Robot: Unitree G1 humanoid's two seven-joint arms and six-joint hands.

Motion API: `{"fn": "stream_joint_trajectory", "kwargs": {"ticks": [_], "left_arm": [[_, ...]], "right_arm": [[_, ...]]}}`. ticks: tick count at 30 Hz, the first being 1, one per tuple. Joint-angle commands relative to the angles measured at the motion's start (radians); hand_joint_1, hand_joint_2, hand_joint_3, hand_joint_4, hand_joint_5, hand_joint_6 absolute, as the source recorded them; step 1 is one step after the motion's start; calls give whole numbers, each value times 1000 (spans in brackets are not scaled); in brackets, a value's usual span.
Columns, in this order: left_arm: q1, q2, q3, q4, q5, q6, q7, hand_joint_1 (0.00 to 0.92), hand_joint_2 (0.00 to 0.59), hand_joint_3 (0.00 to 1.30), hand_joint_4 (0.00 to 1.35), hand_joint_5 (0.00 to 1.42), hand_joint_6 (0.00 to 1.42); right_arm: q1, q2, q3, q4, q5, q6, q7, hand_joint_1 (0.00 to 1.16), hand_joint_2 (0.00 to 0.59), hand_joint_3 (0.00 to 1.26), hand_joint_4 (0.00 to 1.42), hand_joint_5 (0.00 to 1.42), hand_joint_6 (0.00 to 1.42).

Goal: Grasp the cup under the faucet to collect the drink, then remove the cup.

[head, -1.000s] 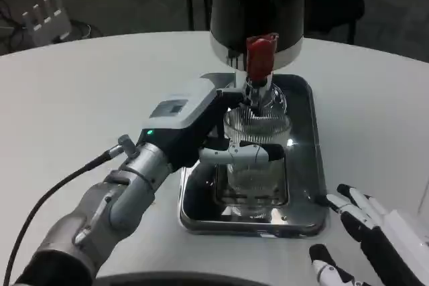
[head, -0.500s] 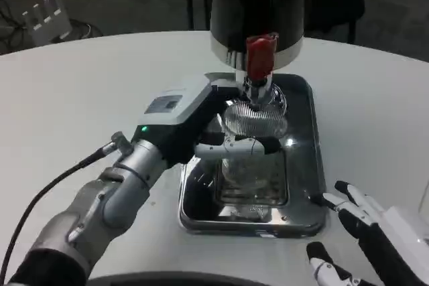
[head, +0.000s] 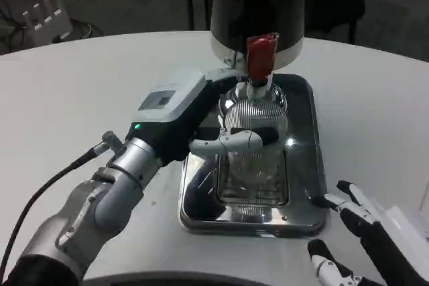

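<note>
A clear ribbed glass cup (head: 255,140) stands over the metal drip tray (head: 308,165), right below the red-handled faucet (head: 261,56) of the black drink dispenser (head: 258,5). My left hand (head: 194,122) is opening around the cup from the left, with fingers (head: 234,141) still across its front. The cup's rim sits close under the spout. Whether liquid is in the cup I cannot tell. At the bottom right, my right hand (head: 365,239) hovers low over the table with fingers spread, holding nothing.
The tray has a grated middle (head: 255,192) and raised shiny edges. White tabletop (head: 80,98) lies open to the left and right of the tray. A black cable (head: 47,192) runs along my left forearm.
My left hand has moved up and opened its fingers, while the cup has stayed on the tray. The right hand has barely shifted.
</note>
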Motion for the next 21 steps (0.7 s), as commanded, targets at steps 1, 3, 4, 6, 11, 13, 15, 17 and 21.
{"fn": "stream_joint_trajectory", "kwargs": {"ticks": [1,3,4,6,11,13,15,17,21], "left_arm": [[53,25,38,-86,-38,-11,-19,111,72,311,52,233,600],[91,41,65,-141,-60,-9,-35,111,72,311,59,228,590],[110,50,78,-166,-72,-9,-43,111,72,311,61,227,588],[148,68,103,-216,-94,-7,-62,102,74,312,71,227,585],[256,94,189,-339,-201,4,-110,97,74,332,146,275,602],[299,85,232,-390,-270,16,-130,93,83,361,220,350,692],[328,74,268,-449,-324,23,-143,78,104,393,296,414,747],[338,62,296,-512,-390,35,-168,57,115,412,345,447,755],[313,42,320,-599,-518,116,-257,39,120,376,349,424,641]], "right_arm": [[9,1,3,3,1,4,2,280,511,175,6,37,128],[6,3,5,3,0,5,3,284,517,183,10,37,128],[5,4,7,3,1,6,3,286,518,185,10,37,128],[3,3,9,3,-3,4,5,287,519,186,11,37,128],[5,7,12,2,-4,11,8,290,519,187,11,37,128],[5,6,14,2,-3,12,10,291,519,187,11,37,128],[0,2,17,4,-4,13,14,292,519,187,11,37,128],[-6,1,19,6,-4,15,16,293,519,187,14,37,128],[-8,0,24,2,-3,12,17,294,519,187,19,37,128]]}}
